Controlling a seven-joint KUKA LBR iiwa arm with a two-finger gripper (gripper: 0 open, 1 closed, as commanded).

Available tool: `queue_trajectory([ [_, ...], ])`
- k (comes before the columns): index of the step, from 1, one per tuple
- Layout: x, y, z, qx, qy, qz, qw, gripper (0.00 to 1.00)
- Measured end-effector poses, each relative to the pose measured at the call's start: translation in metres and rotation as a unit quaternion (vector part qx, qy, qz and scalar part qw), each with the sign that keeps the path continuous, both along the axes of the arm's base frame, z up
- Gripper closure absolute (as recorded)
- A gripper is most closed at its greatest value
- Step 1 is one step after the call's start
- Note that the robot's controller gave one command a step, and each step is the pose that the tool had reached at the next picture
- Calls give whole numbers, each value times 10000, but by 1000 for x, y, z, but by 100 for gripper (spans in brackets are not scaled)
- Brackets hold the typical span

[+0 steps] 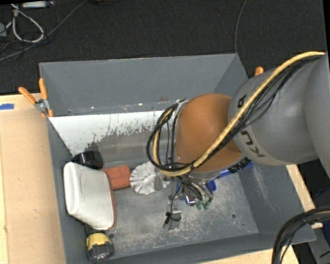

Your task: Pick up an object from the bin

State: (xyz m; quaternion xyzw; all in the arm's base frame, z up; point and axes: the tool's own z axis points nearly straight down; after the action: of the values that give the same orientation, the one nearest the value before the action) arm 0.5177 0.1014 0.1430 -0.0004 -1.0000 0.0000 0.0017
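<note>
The robot's orange wrist cover hides from us one side of a white pleated paper piece; the end effector below it can be made out.

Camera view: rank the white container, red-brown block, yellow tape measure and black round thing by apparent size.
1. white container
2-4. red-brown block, yellow tape measure, black round thing: these three look about alike, so I leave them unranked.
</note>
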Motion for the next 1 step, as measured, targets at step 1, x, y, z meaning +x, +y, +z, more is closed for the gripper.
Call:
queue_trajectory([
  [1,58,-69,-77,-2,85,317,9995,0],
])
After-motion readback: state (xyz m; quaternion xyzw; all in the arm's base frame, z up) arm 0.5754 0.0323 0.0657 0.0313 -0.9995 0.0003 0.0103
